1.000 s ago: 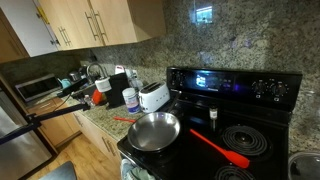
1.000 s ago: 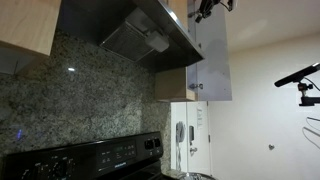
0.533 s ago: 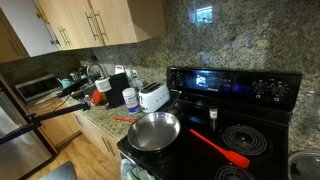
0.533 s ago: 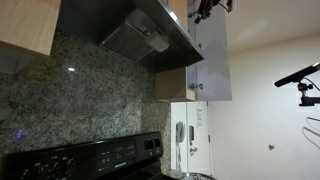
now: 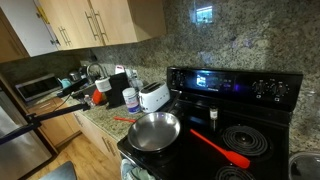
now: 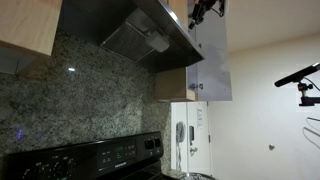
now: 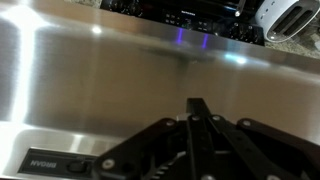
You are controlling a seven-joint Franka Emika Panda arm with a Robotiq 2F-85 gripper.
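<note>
My gripper (image 7: pixel 197 106) is shut with its two fingers pressed together and nothing between them. It hangs high up, just above the stainless steel range hood (image 7: pixel 130 80), whose brushed top fills the wrist view. In an exterior view the gripper (image 6: pixel 205 10) shows at the top edge, above the hood (image 6: pixel 140 35) and next to a grey wall cabinet (image 6: pixel 212 60). The gripper does not show in the exterior view of the stove.
Below are a black stove (image 5: pixel 230 110) with a steel frying pan (image 5: pixel 153 130) and a red spatula (image 5: pixel 220 148). A white toaster (image 5: pixel 153 96) stands on the counter, also in the wrist view (image 7: pixel 290 18). Wooden cabinets (image 5: pixel 90 22) hang above.
The gripper has shifted slightly to the left at the top of the hood view. Nothing else has moved.
</note>
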